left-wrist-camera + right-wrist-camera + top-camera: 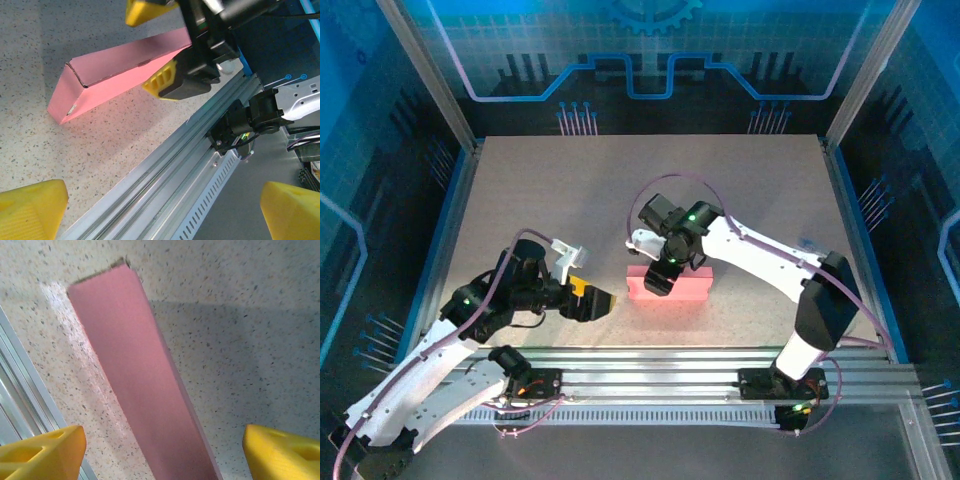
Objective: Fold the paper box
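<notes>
left hand (590, 298) jaws wide, arm raised, reaching inward | right hand (657, 278) jaws apart, wrist apparently pitched downward

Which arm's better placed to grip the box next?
Probably right: the right gripper hangs over the paper box, open fingers straddling it. The left gripper, also open, sits apart off its left end.
</notes>
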